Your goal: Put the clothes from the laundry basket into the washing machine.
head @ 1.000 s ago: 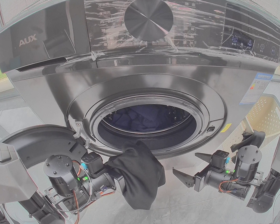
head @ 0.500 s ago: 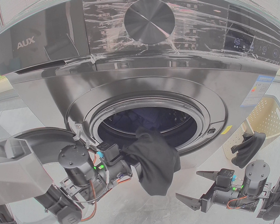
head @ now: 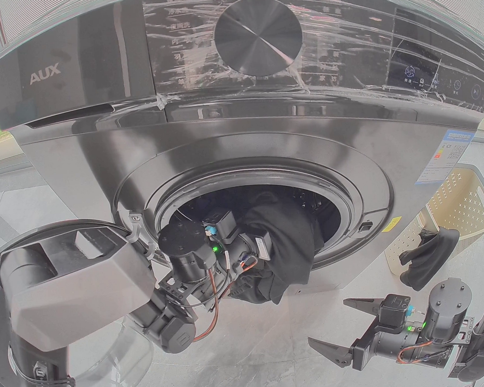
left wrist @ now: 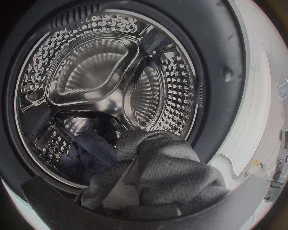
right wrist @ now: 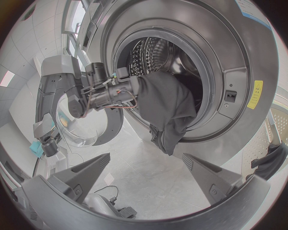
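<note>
Left end effector (head: 268,245) — apparently holding garment (head: 296,237) at washing machine (head: 250,142) mouth | right end effector (head: 330,323) — wide

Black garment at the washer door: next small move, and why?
Probably push the left tool deeper into the drum before opening: the black garment is only partly in, its lower half draped over the door rim and hanging outside.

Crumpled black garment (head: 288,240) across washer rim (head: 347,245)

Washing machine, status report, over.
Left hand holds black garment at drum mouth, tail hanging outside. Right hand open, empty, low. Blue clothes inside drum.
</note>
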